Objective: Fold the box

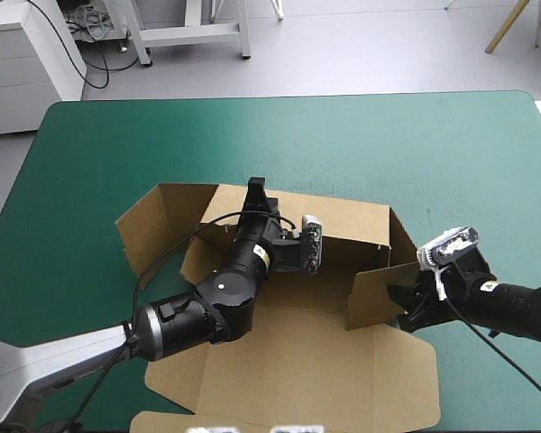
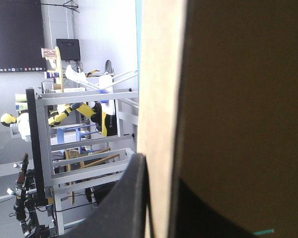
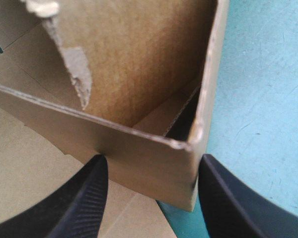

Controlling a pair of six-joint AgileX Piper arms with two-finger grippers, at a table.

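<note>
The brown box (image 1: 288, 352) lies mid-table, partly raised: its back wall (image 1: 343, 221) stands, a left panel (image 1: 153, 225) leans outward, and the lid sheet lies flat toward the near edge. My left gripper (image 1: 255, 189) is shut on the top edge of the back wall; in the left wrist view the board (image 2: 238, 99) runs between its fingers (image 2: 134, 198). At the box's right side, my right gripper (image 1: 404, 302) stands open around a raised flap (image 1: 374, 293). In the right wrist view that flap's corner (image 3: 139, 144) sits between the spread fingers (image 3: 89, 198), touching neither.
Bare teal-green cover (image 1: 469, 153) stretches beyond and to the right of the box. The lid's near corner (image 1: 415, 415) reaches close to the table's front edge. The left arm (image 1: 189, 316) lies across the box floor.
</note>
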